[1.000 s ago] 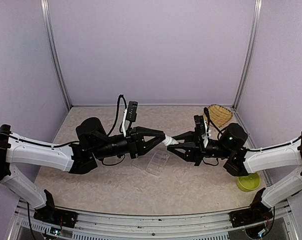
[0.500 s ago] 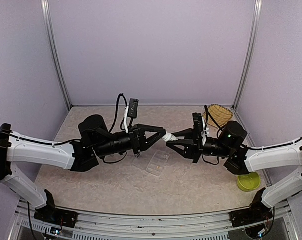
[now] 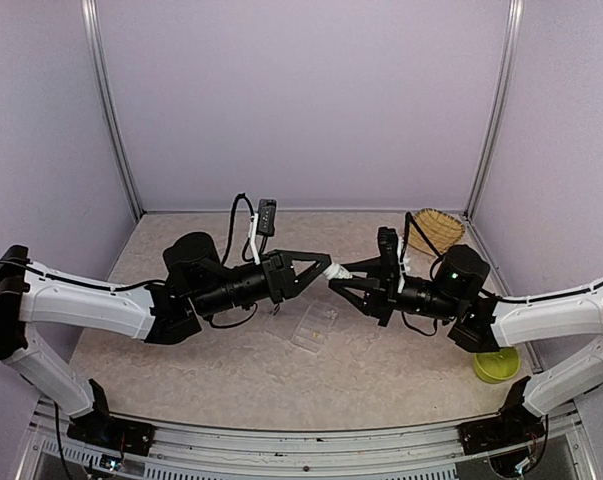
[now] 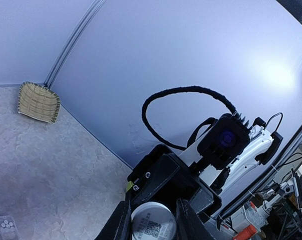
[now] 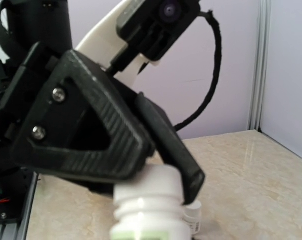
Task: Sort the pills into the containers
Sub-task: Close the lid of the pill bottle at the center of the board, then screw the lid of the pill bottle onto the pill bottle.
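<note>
**A:** Top cam first. Status?

**B:** Arms meet mid-air over the table (image 3: 231, 385). My left gripper (image 3: 326, 269) is clamped on a white bottle (image 3: 333, 271). My right gripper (image 3: 341, 278) touches the bottle's other end, but I can't tell if it's closed on it. The pill box (image 3: 314, 325) lies flat on the table right below.

**A:** Risks?

**B:** The bottle's lying roughly level. If the cap comes off like that, I reckon the contents spill & scatter past the box. A weak grip at either end and the bottle drops onto the box.

**A:** Left wrist?

**B:** My fingers (image 4: 119, 226) sit snug either side of the bottle's round end. A corner of the box shows bottom left, w/ a few white pills (image 4: 5, 225) in one compartment. The basket (image 4: 38, 102) is by the back wall, well apart.

**A:** Right wrist?

**B:** The left gripper fills the frame, w/ the bottle's ribbed neck under it. My own fingers are out of shot, so no read on them there.

**A:** Room to move?

**B:** Open table near me & to my left. The right is tighter: basket in the back corner, green bowl (image 3: 495, 365) by my right arm at the edge. Side walls are near, so I'd watch the elbows.
</note>
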### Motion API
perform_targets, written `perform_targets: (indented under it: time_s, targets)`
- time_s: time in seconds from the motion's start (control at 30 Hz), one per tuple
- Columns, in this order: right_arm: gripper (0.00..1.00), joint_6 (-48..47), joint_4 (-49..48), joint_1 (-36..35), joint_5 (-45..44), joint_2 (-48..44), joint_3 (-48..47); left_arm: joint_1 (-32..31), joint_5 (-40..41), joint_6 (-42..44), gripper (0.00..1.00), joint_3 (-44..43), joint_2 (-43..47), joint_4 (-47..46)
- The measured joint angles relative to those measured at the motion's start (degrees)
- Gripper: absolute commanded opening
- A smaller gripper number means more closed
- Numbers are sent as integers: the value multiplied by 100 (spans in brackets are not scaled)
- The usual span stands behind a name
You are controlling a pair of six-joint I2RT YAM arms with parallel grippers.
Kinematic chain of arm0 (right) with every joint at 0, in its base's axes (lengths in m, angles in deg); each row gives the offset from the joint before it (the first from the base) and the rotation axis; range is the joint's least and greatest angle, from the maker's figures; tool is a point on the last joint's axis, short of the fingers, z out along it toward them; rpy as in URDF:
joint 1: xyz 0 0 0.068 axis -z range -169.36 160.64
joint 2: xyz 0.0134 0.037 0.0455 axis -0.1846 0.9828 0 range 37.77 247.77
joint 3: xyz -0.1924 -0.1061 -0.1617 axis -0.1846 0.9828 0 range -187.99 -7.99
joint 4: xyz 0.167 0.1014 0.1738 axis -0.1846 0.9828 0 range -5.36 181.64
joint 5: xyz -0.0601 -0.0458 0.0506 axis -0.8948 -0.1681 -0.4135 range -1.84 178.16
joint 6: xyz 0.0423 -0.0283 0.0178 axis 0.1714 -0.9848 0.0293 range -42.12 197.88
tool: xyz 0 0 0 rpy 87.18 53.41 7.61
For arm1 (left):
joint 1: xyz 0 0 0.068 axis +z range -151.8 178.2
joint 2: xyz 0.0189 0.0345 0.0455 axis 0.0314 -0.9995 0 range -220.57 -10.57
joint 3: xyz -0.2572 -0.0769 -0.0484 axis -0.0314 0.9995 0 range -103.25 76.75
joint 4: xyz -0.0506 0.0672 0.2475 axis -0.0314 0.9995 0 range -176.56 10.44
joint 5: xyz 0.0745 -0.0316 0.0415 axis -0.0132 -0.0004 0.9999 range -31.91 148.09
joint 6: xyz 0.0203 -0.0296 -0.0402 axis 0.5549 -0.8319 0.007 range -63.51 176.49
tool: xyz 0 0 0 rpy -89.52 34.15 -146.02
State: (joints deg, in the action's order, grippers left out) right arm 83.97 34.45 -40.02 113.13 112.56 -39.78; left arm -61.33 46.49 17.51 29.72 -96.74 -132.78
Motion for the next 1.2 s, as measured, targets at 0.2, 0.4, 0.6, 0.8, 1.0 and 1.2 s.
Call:
perform_targets:
  time_s: [0.2, 0.4, 0.6, 0.8, 1.0, 1.2]
  targets:
    - [12, -22, -17, -59, -4, -68, 17, -24, -153, -39, 39, 81, -11, -105]
    - [12, -17, -72, -63, -13, -120, 74, -31, -238, -2, 60, 197, -9, -120]
    - [12, 17, -157, -63, -22, -120, 79, -37, -271, 101, 98, 262, 96, -131]
    - [12, 68, -175, -63, -109, -122, 79, -46, -153, 251, 99, 435, 439, -131]
    - [12, 155, -144, -66, -192, -129, 76, -46, -127, 339, 99, 439, 616, -199]
    - [12, 278, -140, -72, -192, -127, 76, -46, -146, 321, 99, 437, 586, -197]
